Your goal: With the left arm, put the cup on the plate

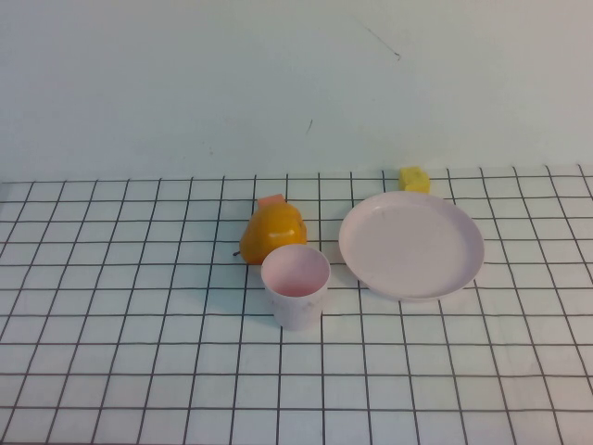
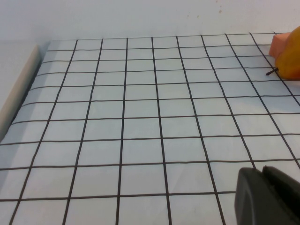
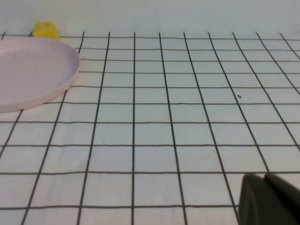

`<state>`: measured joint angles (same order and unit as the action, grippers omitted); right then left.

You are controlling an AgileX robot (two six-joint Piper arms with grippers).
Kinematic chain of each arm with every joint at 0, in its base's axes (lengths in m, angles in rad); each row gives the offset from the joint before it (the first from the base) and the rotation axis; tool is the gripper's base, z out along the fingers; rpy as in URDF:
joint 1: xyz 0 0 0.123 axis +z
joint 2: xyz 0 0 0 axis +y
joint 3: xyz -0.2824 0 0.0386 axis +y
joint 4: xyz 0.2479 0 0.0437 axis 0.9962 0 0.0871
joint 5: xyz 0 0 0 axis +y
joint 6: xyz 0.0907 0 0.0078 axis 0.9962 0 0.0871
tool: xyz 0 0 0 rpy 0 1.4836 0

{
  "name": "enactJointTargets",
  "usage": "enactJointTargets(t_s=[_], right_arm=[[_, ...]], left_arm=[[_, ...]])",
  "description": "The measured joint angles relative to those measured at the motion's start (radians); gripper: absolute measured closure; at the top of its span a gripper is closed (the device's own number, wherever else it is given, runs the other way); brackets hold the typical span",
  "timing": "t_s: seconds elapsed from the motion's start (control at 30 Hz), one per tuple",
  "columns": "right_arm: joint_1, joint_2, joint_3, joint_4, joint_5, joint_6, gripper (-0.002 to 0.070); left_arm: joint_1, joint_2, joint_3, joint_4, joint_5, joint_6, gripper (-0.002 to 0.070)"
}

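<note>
Left fingers [image 2: 265,197] closed, empty, away from the cup [image 1: 296,286]; right fingers [image 3: 269,199] closed and empty too.

It looks like a test lab. A white table [image 1: 111,371] has black grid lines drawn on it, a plain white wall [image 1: 185,83] stands behind, and toy things sit there.

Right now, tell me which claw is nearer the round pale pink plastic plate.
Right, most likely. The right claw sits well above the table with the pale pink plate close ahead. The left claw faces mostly empty table, with the orange pear-shaped fruit off to the right; the plate lies beyond that.
</note>
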<state>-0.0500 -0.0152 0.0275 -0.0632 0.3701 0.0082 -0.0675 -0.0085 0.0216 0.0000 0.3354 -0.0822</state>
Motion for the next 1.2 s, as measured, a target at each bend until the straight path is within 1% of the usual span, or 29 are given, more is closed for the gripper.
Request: enactJointTargets(t_s=[0.17,0.3,0.4,0.7,0.9,1.0,1.2], right_arm=[[0.000,0.000,0.000,0.000,0.000,0.000,0.0678],[0.000,0.000,0.000,0.000,0.000,0.000,0.0678],[0.000,0.000,0.000,0.000,0.000,0.000,0.0678],[0.000,0.000,0.000,0.000,0.000,0.000,0.0678],[0.000,0.000,0.000,0.000,0.000,0.000,0.0678],[0.000,0.000,0.000,0.000,0.000,0.000,0.0678],[0.000,0.000,0.000,0.000,0.000,0.000,0.0678]], left_arm=[[0.000,0.000,0.000,0.017,0.000,0.000,0.0677],[0.000,0.000,0.002,0.000,-0.032,0.000,0.0677],[0.000,0.000,0.006,-0.020,-0.107,0.000,0.0677],[0.000,0.000,0.006,-0.026,-0.488,0.000,0.0677],[0.000,0.000,0.006,-0.024,-0.674,0.000,0.0677],[0.000,0.000,0.006,-0.035,-0.722,0.000,0.0677],[0.000,0.000,0.006,-0.037,-0.716,0.000,0.0677]])
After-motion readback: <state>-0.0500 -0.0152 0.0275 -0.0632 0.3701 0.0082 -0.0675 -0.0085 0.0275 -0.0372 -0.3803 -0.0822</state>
